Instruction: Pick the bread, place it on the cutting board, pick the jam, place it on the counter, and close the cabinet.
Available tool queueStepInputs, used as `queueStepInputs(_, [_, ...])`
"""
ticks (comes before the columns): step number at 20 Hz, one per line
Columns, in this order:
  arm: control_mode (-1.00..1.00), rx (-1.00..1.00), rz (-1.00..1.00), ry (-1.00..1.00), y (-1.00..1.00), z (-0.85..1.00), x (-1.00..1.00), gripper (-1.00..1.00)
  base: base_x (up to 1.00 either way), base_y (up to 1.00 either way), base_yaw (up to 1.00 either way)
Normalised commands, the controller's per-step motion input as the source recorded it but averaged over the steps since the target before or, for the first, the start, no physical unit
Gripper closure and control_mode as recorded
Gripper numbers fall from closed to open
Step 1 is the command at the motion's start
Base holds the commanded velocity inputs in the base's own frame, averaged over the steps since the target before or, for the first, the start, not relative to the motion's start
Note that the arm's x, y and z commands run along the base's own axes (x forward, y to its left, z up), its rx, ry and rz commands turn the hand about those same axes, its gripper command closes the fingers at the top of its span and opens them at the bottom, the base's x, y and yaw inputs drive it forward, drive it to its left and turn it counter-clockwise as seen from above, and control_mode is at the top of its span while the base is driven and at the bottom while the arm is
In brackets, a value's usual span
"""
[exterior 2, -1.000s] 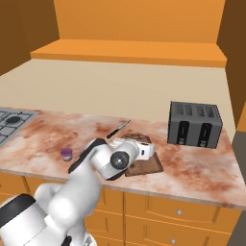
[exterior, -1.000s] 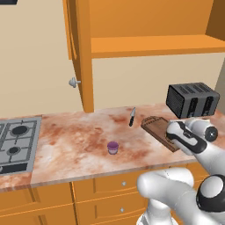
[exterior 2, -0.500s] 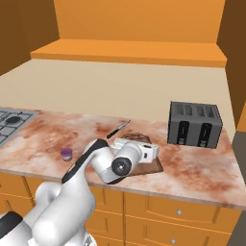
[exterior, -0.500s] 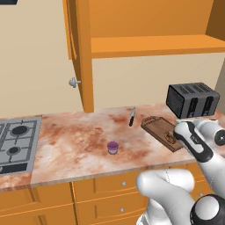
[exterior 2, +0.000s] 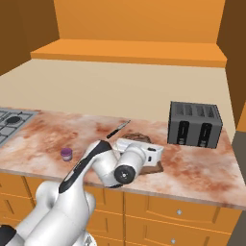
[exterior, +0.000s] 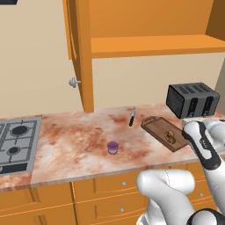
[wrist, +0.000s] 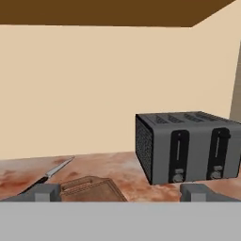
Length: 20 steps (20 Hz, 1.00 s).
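Since the earlier frames the white arm has drawn back toward the lower right corner of the left base view, so that more of the cutting board is now uncovered; the things on the counter keep their places; the bread lies on the cutting board at the right of the middle of that view, and the board rests on the counter just in front of the black toaster; the jam stands alone on the counter near the centre of the frame, well apart from the board; a knife lies on the counter between the jam and the board, nearer to the back wall; the grey hob is at the left edge; the cabinet door stands open in the upper left part, its round silver knob pointing to the left; in the hand view the gripper shows its two finger tips at the bottom edge, far apart from each other, with nothing between them; beyond them, the handle end of the board sits at the lower left and the toaster at the right of the frame
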Motion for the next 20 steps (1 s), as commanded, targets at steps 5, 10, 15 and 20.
queueStepInputs(5, [-1.00, 0.00, 0.00, -0.07, -0.25, 0.19, -0.04, -1.00, 0.00, 0.00, 0.00])
queueStepInputs(10, [-1.00, 0.00, 0.00, -0.04, -0.20, 0.09, -0.10, -1.00, 0.00, 0.00, 0.00])
queueStepInputs(15, [-1.00, 0.00, 0.00, -0.04, -0.27, 0.10, -0.14, -1.00, 0.00, 0.00, 0.00])
queueStepInputs(20, [-1.00, 0.00, 0.00, -0.03, -0.33, 0.13, -0.08, -1.00, 0.00, 0.00, 0.00])
